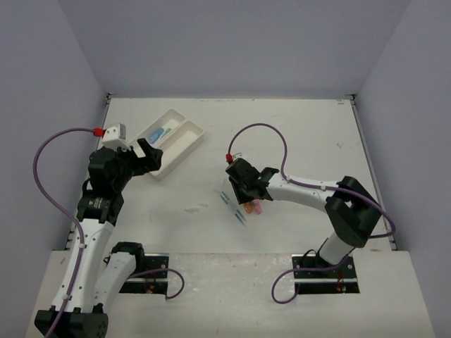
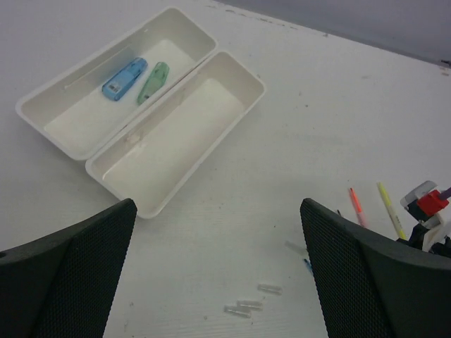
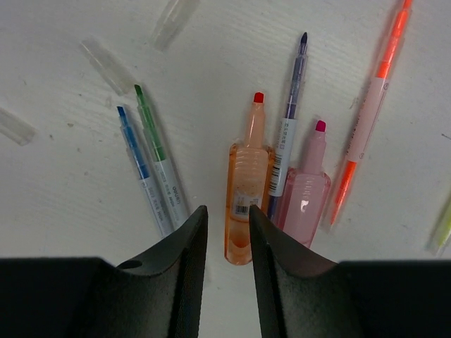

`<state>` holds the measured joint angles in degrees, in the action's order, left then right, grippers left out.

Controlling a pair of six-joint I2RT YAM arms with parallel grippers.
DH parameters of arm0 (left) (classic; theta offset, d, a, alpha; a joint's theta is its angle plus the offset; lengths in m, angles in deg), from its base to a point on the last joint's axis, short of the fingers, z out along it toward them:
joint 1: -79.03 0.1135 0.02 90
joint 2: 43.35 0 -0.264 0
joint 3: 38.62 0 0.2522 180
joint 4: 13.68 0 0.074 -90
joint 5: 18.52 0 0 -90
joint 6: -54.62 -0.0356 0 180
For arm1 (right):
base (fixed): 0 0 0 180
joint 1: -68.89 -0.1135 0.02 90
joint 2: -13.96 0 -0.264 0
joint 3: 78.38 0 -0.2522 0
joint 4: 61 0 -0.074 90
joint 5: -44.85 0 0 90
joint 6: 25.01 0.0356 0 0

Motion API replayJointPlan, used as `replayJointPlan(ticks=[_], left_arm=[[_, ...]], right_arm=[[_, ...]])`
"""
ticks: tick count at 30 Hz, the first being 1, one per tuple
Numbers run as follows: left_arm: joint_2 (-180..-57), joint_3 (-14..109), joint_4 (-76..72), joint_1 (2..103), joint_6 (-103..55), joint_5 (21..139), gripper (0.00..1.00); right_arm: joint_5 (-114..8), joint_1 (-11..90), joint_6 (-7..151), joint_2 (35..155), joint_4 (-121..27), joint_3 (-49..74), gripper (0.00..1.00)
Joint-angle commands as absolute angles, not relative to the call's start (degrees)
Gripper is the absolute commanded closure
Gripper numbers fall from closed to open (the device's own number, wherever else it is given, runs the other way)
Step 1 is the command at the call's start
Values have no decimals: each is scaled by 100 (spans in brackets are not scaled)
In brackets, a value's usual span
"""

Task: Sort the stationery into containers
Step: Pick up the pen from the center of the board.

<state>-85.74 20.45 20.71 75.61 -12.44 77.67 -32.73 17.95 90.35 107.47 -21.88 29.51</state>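
Two white trays (image 1: 174, 138) lie side by side at the back left. In the left wrist view the left tray (image 2: 63, 116) holds a blue marker (image 2: 125, 79) and a green marker (image 2: 153, 82); the right tray (image 2: 176, 144) holds nothing. My left gripper (image 2: 215, 278) is wide open and empty, just in front of the trays. My right gripper (image 3: 227, 215) hovers over the orange marker (image 3: 246, 190), with its jaws a narrow gap apart and holding nothing. A pink marker (image 3: 304, 193), blue-tipped pen (image 3: 141, 169), green-tipped pen (image 3: 158, 151), purple pen (image 3: 290, 120) and orange pen (image 3: 366, 120) lie alongside.
Several clear pen caps lie loose on the table, in the left wrist view (image 2: 246, 306) and the right wrist view (image 3: 106, 63). A yellow pen (image 2: 390, 210) lies beside the right arm. The table's walls stand at the back and sides.
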Motion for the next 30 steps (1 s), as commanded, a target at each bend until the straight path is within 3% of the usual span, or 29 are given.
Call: replayJointPlan(ticks=[1, 11, 17, 26, 30], left_arm=[[-8387, 1829, 2025, 7468, -1526, 7838, 0], [-8391, 1616, 1974, 7181, -1723, 8001, 0], [-8335, 1611, 2020, 7024, -1789, 7913, 0], [-8352, 1619, 2021, 6989, -1815, 7888, 0], [-8389, 1615, 2013, 6982, -1824, 7973, 0]], right_arm=[[-3007, 1826, 9250, 11021, -2038, 2602, 68], [-2942, 1868, 9267, 11211, -1955, 2592, 67], [-3017, 1879, 9285, 11407, -2002, 2626, 56], [-3051, 1870, 9348, 11442, -2087, 2669, 61], [-2802, 1862, 9429, 11374, -2023, 2669, 57]])
